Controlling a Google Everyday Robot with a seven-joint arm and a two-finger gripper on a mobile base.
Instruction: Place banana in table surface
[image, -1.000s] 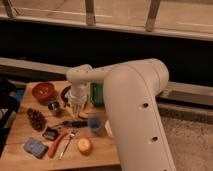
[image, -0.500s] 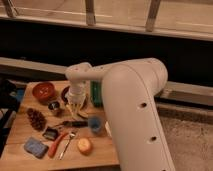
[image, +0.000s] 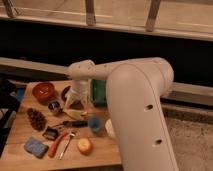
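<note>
I'm looking at the table surface (image: 102, 150), light-brown planks. My gripper (image: 75, 103) hangs low over its far middle. On the wood: a red bowl (image: 44, 91) far left, a pine cone (image: 36, 119) nearer, a blue sponge (image: 35, 147) near left, an orange fruit (image: 84, 145), a blue cup (image: 95, 124), a green tray (image: 98, 93) at the far side.
</note>
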